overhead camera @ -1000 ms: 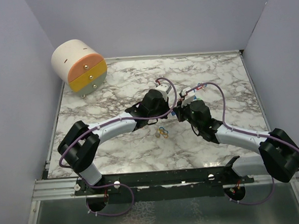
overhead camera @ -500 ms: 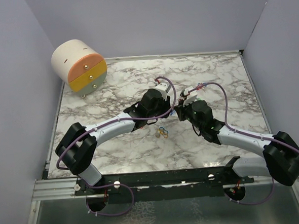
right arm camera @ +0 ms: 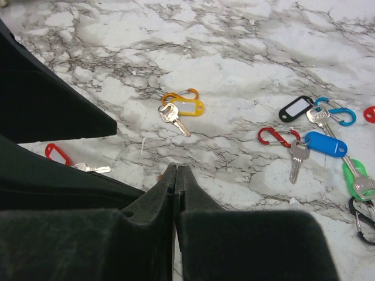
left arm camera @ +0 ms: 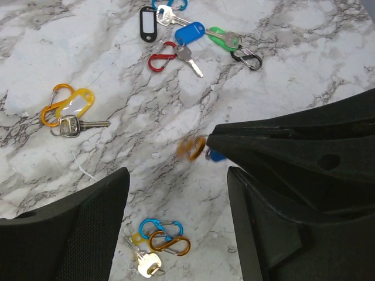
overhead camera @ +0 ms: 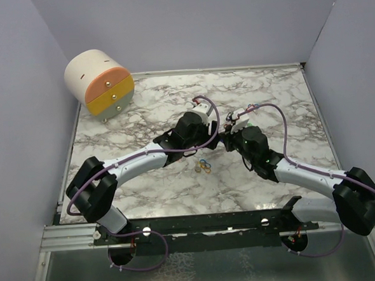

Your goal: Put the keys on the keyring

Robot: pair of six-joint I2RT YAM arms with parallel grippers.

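Keys with coloured tags lie scattered on the marble: a yellow-tagged key (left arm camera: 70, 111) on an orange clip, a blue-tagged key (left arm camera: 190, 32), a green-tagged key (left arm camera: 220, 36) and a red clip with a key (left arm camera: 164, 58). My left gripper (left arm camera: 176, 199) is open, its fingers astride a blue and an orange clip with a key (left arm camera: 155, 243) on the table. My right gripper (right arm camera: 176, 168) is shut; its tip pokes in from the right with a blurred orange keyring clip (left arm camera: 190, 147) and a blue piece hanging from it. In the top view both grippers (overhead camera: 214, 139) (overhead camera: 226, 140) meet at mid-table.
A round cream drawer unit (overhead camera: 100, 82) with orange, yellow and grey fronts stands at the back left. A black tag (left arm camera: 148, 24), a black clip (left arm camera: 246, 57) and a red-tagged key (right arm camera: 57, 153) also lie about. Grey walls close in the table.
My left gripper has opened from shut. The hanging orange clip is now at the right gripper's tip alone. Both arms shifted only slightly.
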